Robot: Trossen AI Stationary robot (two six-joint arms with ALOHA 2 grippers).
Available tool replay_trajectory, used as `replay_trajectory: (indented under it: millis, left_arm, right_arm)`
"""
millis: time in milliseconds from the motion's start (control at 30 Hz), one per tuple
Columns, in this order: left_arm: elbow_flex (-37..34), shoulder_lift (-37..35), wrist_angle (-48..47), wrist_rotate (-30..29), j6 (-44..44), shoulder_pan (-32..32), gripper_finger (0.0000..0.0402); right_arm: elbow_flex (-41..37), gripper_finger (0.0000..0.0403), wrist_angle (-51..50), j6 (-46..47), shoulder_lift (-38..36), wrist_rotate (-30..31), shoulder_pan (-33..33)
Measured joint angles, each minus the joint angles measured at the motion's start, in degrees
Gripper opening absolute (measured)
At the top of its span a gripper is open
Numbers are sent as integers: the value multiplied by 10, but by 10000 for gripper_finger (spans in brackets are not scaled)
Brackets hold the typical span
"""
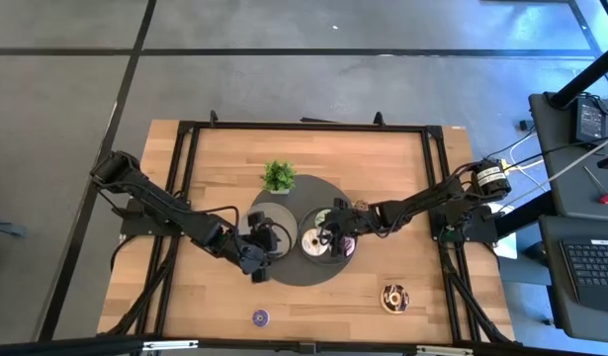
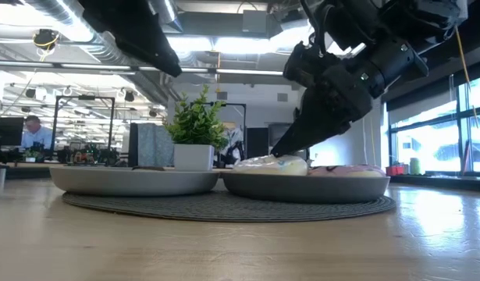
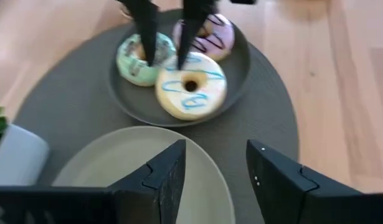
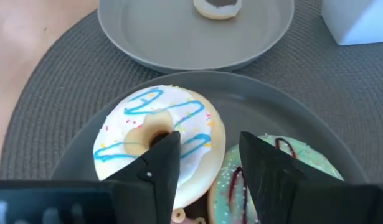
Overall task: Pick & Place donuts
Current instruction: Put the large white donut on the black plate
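On the wooden counter (image 1: 224, 297) a round dark woven mat (image 1: 289, 272) carries two grey plates side by side. The right plate (image 3: 241, 62) holds three larger donuts close together: the cream donut (image 3: 191, 93) with blue icing lines, the green donut (image 3: 138, 59) and the pink donut (image 3: 213, 34) with dark stripes. The cream and green ones lie touching or nearly so.

The right hand (image 4: 203, 158) hangs low over this plate with its two fingers apart. One fingertip (image 4: 163, 146) sits at the hole of the cream donut (image 4: 157, 146), and the other is near the edge of the green donut (image 4: 281, 171). From the left wrist view the same two dark fingers (image 3: 147, 31) come down between the green and cream rings. From counter height the fingers reach the top of the cream donut (image 2: 275, 164).

The left hand (image 3: 216, 165) hovers above the left plate (image 3: 116, 174), its fingers apart and holding nothing. The right wrist view shows a small chocolate-iced donut (image 4: 217, 6) lying on that left plate (image 4: 179, 43).

A small green potted plant (image 1: 278, 177) stands at the far edge of the mat. Off the mat, a dark chocolate donut (image 1: 394, 297) lies on the bare counter toward the right near corner, and a tiny purple donut (image 1: 260, 317) lies near the front edge, well apart from the plates.
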Motion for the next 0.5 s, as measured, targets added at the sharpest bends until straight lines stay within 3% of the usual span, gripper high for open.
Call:
replay_trajectory:
  millis: [333,500]
  left_arm:
    - [0,0,2,115,-1,-20,163]
    - [-1,0,3,129,-5,-34,166]
  right_arm:
    - [0,168,-6,-27,0,24,-4]
    - [5,168,0,-44,0,24,8]
